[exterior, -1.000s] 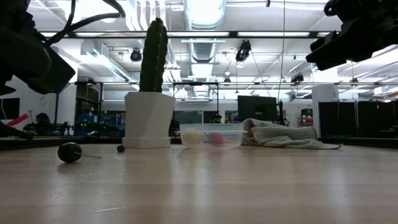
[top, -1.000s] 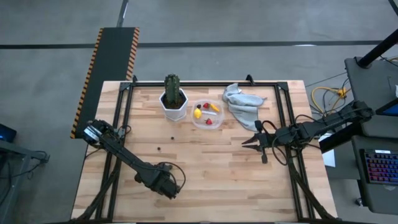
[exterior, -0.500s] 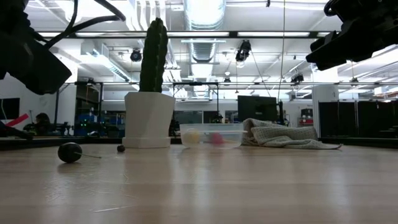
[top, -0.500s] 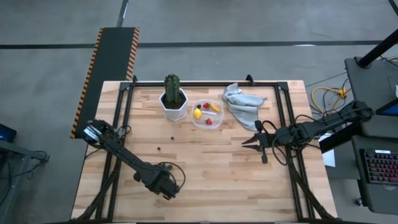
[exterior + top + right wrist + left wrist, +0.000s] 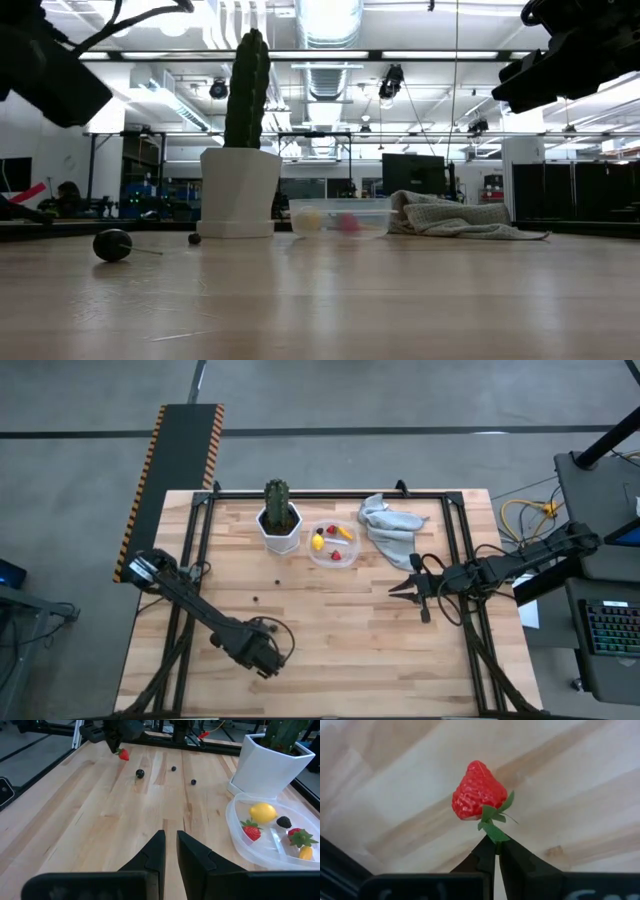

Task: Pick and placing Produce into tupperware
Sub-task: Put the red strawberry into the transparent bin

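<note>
My left gripper [image 5: 264,652] hangs over the near-left part of the table, shut on a small red strawberry [image 5: 479,791], which also shows far off in the right wrist view [image 5: 123,754]. The clear tupperware [image 5: 333,544] stands beside the white cactus pot [image 5: 280,525] and holds a yellow lemon [image 5: 263,812], strawberries [image 5: 251,831], a dark berry [image 5: 284,822] and an orange piece [image 5: 305,852]. Dark berries [image 5: 140,773] lie loose on the wood; one [image 5: 112,244] shows a thin stem. My right gripper [image 5: 170,851] hovers right of centre, open by a narrow gap, touching nothing. My left gripper pinches the strawberry's green leaf top [image 5: 493,831] between its two fingertips. The fingers [image 5: 113,742] come from above, slanting down. The red body hangs beyond the fingertips, lifted clear of the table.
A crumpled grey cloth [image 5: 390,525] lies right of the tupperware near the far edge. The tall green cactus [image 5: 247,88] rises from its pot. Bare wood [image 5: 340,630] stretches between the two grippers. Black frame rails run along the table's sides.
My left gripper has closed, risen, and shifted slightly toward the table's left and far side. My right arm has kept still.
</note>
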Robot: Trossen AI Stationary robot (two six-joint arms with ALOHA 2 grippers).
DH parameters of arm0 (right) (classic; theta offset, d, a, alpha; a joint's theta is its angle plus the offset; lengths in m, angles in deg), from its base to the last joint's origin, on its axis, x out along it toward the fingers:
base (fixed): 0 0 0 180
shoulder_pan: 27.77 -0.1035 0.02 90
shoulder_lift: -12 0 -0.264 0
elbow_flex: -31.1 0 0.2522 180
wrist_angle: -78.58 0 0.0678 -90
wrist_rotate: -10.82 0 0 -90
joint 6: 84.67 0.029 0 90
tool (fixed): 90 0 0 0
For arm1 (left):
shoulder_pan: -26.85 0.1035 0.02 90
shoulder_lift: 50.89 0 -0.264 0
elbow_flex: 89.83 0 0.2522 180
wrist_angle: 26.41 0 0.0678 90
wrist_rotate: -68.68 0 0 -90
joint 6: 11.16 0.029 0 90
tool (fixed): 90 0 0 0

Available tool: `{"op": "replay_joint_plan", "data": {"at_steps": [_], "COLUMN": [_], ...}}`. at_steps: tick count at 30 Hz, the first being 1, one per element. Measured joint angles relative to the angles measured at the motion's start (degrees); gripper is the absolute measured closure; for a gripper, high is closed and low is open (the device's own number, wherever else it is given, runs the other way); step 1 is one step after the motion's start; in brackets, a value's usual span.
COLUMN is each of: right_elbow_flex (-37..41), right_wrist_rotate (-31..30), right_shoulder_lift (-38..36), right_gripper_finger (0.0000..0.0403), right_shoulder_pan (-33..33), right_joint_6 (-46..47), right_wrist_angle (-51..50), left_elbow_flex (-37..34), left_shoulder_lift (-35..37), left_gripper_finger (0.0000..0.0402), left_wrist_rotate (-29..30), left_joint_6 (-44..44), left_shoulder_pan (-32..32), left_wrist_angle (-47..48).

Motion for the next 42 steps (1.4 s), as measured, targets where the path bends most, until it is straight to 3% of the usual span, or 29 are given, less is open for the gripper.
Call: {"op": "replay_joint_plan", "data": {"at_steps": [11,22,31,42], "right_elbow_flex": [0.0,0.0,0.0,-0.2], "right_wrist_rotate": [0.0,-0.1,-0.3,-0.3], "right_shoulder_lift": [0.0,-0.1,-0.2,-0.2], "right_gripper_finger": [0.0364,0.0364,0.0364,0.0364], "right_shoulder_pan": [0.0,0.0,0.0,0.0], "right_joint_6": [0.0,1.2,0.2,0.1], "right_wrist_angle": [0.3,0.4,2.2,2.5], "left_elbow_flex": [0.4,1.5,7.1,13.7], "left_shoulder_lift": [5.3,9.3,7.0,-0.9], "left_gripper_finger": [0.0401,0.0402,0.0402,0.0401], "left_wrist_rotate": [10.1,19.8,20.4,18.9], "left_joint_6": [7.7,32.6,60.0,78.5], "left_shoulder_pan": [4.5,19.6,34.4,46.8], "left_wrist_angle": [2.7,2.3,-9.1,-16.3]}}
